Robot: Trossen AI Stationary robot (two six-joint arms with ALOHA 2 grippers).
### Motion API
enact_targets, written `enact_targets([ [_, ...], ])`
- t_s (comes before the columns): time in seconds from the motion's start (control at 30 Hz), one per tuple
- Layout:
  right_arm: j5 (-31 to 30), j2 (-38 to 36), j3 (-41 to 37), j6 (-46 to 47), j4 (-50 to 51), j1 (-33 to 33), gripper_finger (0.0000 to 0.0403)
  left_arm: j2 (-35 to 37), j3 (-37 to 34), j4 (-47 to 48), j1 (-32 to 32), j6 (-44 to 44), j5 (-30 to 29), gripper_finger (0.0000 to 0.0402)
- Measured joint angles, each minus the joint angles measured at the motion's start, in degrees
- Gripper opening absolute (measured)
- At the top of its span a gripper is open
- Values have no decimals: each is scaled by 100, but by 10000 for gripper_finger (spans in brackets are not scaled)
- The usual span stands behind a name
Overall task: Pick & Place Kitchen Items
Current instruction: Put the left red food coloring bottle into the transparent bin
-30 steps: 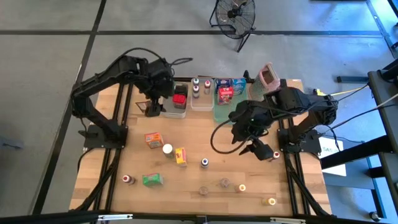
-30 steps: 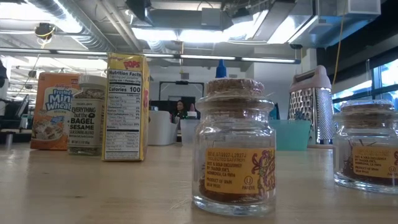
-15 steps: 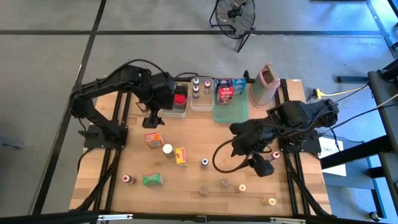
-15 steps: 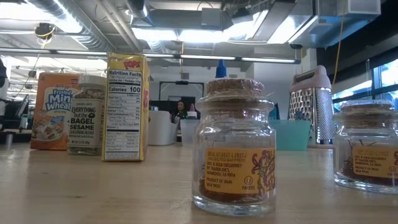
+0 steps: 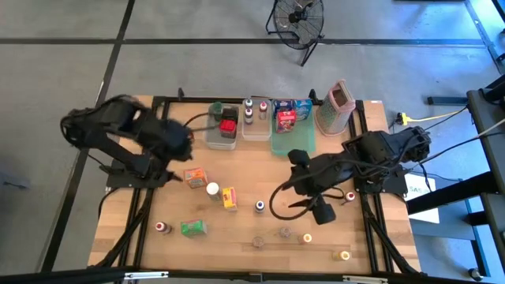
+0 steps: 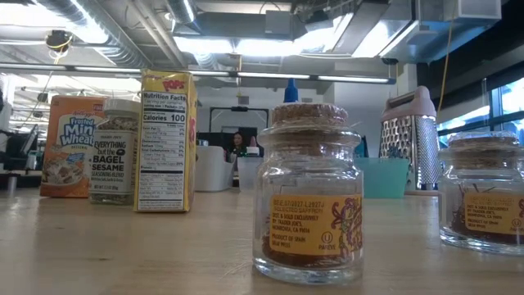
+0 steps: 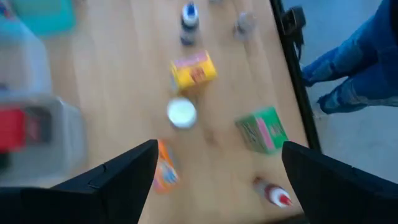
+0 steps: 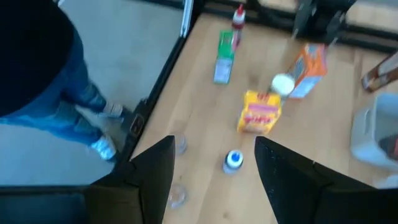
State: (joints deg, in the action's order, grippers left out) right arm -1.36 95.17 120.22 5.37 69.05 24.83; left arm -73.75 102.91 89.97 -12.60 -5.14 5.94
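Observation:
Kitchen items stand scattered on the wooden table (image 5: 158, 197): an orange box (image 5: 195, 175), a white-capped jar (image 5: 212, 189), a yellow box (image 5: 230, 197), a blue-capped bottle (image 5: 259, 207), a green box (image 5: 192, 228) and a red-capped bottle (image 5: 162, 227). Small jars (image 5: 285, 232) sit near the front edge. My left gripper (image 5: 183, 148) hangs open above the table, left of the orange box (image 7: 165, 171). My right gripper (image 5: 316, 211) hangs open to the right of the blue-capped bottle (image 8: 233, 160). Nothing is between either pair of fingers.
At the far edge stand a tub (image 5: 222, 134) holding a red box (image 5: 228, 125), a second tub (image 5: 255, 120) with bottles, a green tray (image 5: 292, 138) with boxes, and a metal grater (image 5: 340, 106). A person's legs (image 8: 56, 93) are beside the near edge.
My left arm has swung away from the tub with the red box toward the table's left edge, and its gripper now hangs left of the orange box. My right gripper has shifted a little toward the near edge and has turned.

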Motion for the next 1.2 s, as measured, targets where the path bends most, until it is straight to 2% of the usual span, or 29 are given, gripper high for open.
enact_targets([
  [0.17, -16, 75, 2, -139, -455, -138, 224, 522, -1046, 11, -1037, -1127, -39, 340],
  [0.37, -14, 185, 2, 93, -693, -320, 224, 745, -2040, 7, -2177, -2032, -36, 338],
  [0.53, 3, 357, 2, 422, -929, -463, 224, 760, -2229, -63, -2934, -2689, -136, 340],
  [0.73, 4, 580, 4, 811, -1579, -490, 224, 760, -2229, -520, -3741, -3912, -199, 338],
  [0.93, 5, 868, 0, 893, -1730, -316, 224, 717, -2229, -666, -4109, -3814, -483, 340],
  [1.07, 91, 931, -4, 795, -1757, -263, 224, 711, -2349, -375, -4104, -4266, -580, 339],
  [1.2, 418, 891, -2, 362, -1864, -341, 224, 694, -2806, -314, -4270, -4595, -583, 337],
])
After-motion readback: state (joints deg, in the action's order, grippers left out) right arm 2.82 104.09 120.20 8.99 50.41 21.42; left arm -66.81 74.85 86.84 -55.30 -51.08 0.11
